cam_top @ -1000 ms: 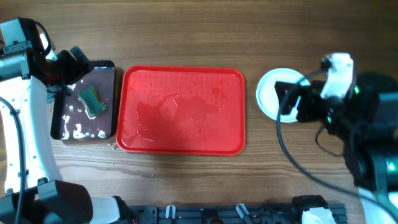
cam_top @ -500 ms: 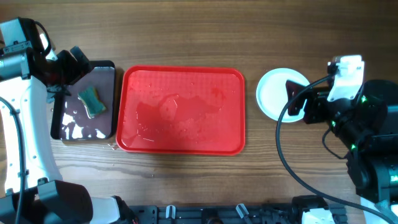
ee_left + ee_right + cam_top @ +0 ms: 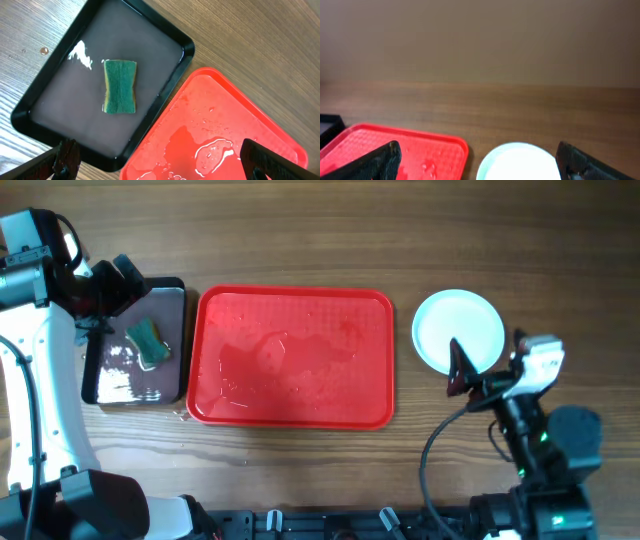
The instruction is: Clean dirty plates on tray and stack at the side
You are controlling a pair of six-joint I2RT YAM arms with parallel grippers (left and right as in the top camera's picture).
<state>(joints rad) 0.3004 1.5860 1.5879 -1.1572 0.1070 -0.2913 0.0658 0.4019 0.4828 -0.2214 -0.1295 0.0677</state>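
The red tray point(image 3: 290, 300) lies mid-table, wet and with no plates on it; it also shows in the left wrist view point(image 3: 260, 115) and the right wrist view point(image 3: 420, 142). A pale mint-white plate point(image 3: 459, 328) lies on the table to the right of the tray, its face clean with no smear; I cannot tell how many plates lie under it. It shows in the right wrist view point(image 3: 520, 162) too. My right gripper point(image 3: 463, 373) point(image 3: 480, 162) is open and empty, raised just in front of the plate. My left gripper point(image 3: 108, 292) point(image 3: 162, 165) is open and empty above the black tray.
A narrow black tray point(image 3: 170, 385) point(image 3: 180, 47) holding water lies left of the red tray, with a green sponge point(image 3: 148, 343) point(image 3: 119, 86) in it. Water droplets lie on the wood by the red tray's front left corner point(image 3: 183, 416).
My right arm has drawn back from over the plate towards the table's front, but still hides part of the plate. The left arm, sponge and trays have not moved.
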